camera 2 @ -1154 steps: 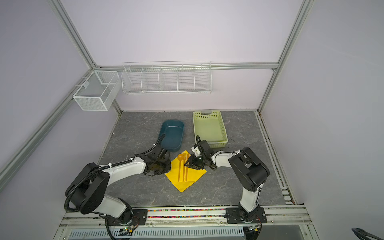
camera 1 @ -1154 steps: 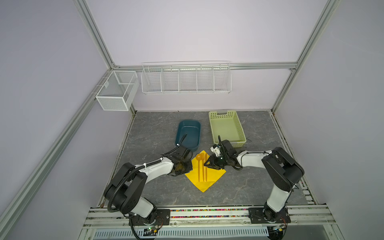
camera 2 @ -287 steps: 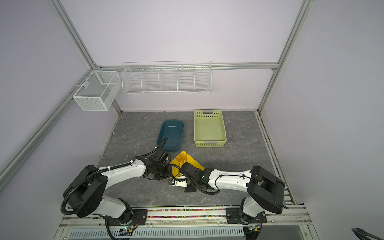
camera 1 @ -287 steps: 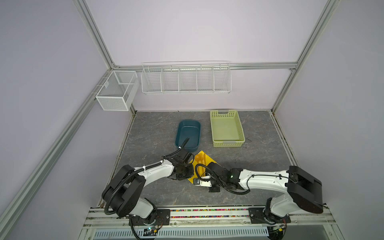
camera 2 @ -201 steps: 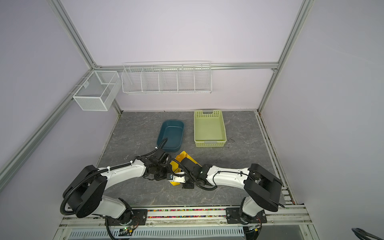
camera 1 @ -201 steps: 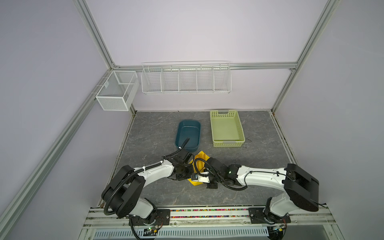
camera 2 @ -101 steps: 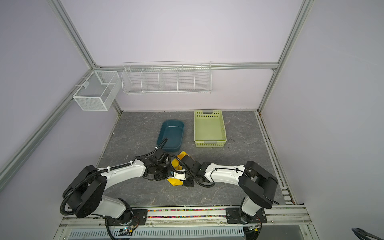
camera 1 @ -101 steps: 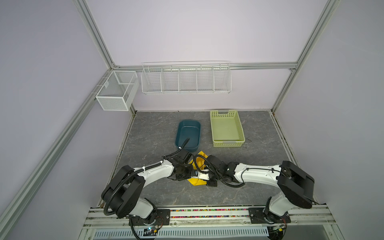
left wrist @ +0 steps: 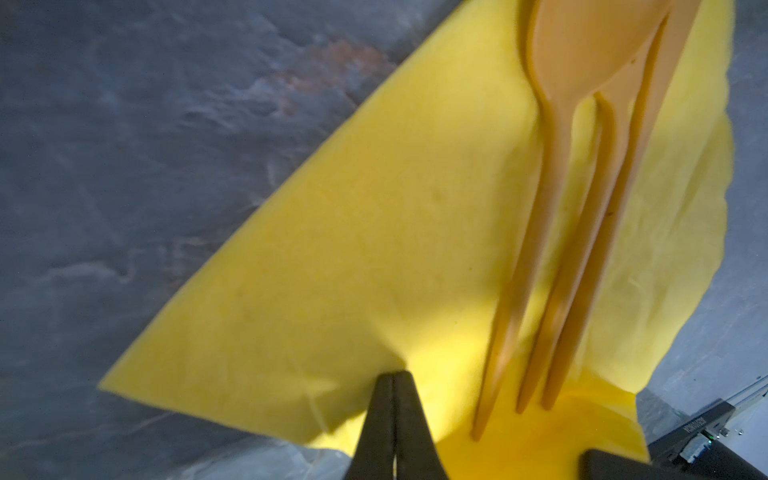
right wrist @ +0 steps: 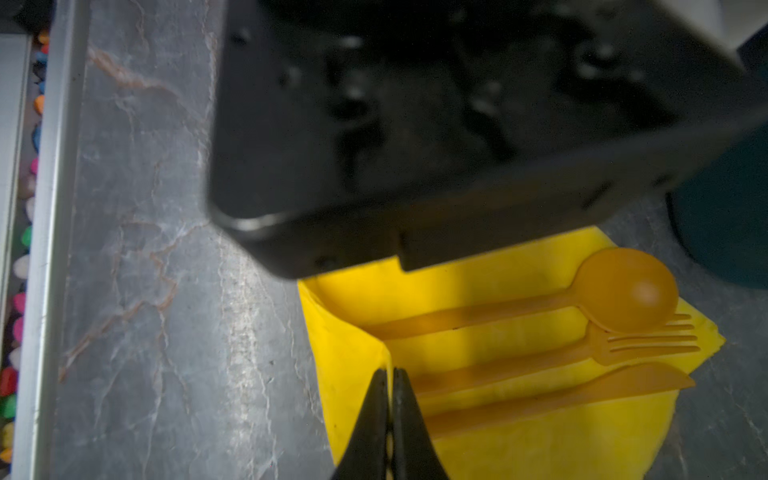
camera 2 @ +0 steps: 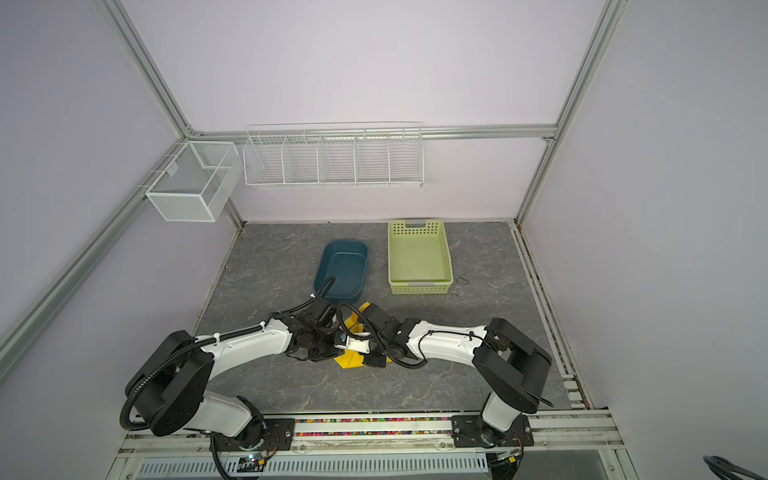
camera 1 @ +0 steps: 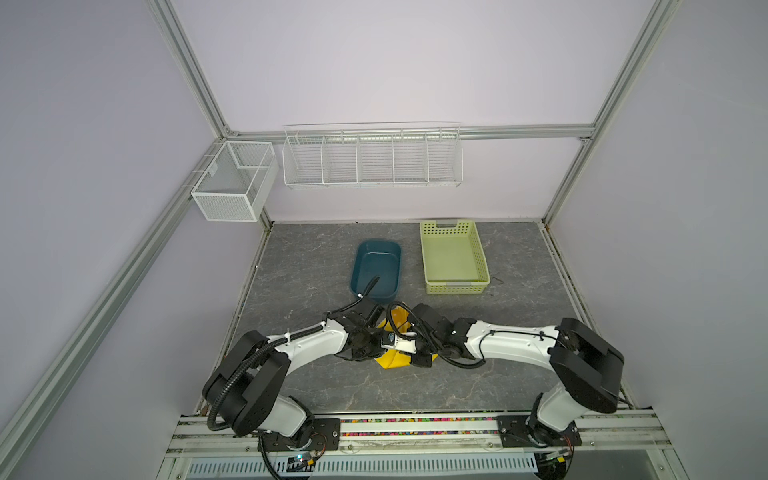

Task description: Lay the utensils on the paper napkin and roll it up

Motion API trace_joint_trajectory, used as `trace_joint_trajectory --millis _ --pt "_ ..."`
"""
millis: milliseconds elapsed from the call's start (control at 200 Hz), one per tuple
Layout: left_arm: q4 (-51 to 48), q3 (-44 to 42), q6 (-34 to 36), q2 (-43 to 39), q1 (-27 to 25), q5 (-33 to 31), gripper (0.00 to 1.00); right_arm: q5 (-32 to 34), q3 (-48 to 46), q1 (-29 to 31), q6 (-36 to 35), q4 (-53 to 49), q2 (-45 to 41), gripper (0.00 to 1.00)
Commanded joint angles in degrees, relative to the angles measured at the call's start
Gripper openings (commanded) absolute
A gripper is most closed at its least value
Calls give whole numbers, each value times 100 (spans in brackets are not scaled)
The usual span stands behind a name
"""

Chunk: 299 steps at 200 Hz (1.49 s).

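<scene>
The yellow paper napkin (camera 1: 392,360) lies between both wrists in both top views, mostly hidden by them. On it rest the orange utensils side by side: spoon (right wrist: 623,295), fork (right wrist: 648,340) and knife (right wrist: 623,384). My right gripper (right wrist: 390,372) is shut on the napkin's edge beside the handle ends, holding that flap upright. My left gripper (left wrist: 392,376) is shut on the napkin (left wrist: 353,228), which puckers at its tips, just beside the handles of the utensils (left wrist: 552,316).
A dark blue tub (camera 1: 376,270) stands just behind the napkin, a pale green basket (camera 1: 453,257) to its right. White wire baskets (camera 1: 372,156) hang on the back wall. The left gripper's black body (right wrist: 415,124) hangs close over the right gripper. The front rail (camera 1: 415,426) is near.
My right gripper has moved left and away from the front rail with the napkin's edge, towards the left gripper. Less of the napkin shows. The left arm has hardly moved.
</scene>
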Motion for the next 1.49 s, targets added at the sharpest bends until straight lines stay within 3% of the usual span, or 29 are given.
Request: trace_joint_trajectory --millis 0,970,1300,1490 --pt "-324 -2 27 13 -25 -137 1 -182 151 -67 24 18 161 9" --pt "-546 154 33 -187 -25 -179 2 -297 154 -341 280 278 607 9" --pt "-584 106 -162 -772 -25 -101 12 -402 151 -345 309 273 662 9" --pt "-423 -219 -442 -1154 -25 -29 12 -508 177 -352 340 265 699 9"
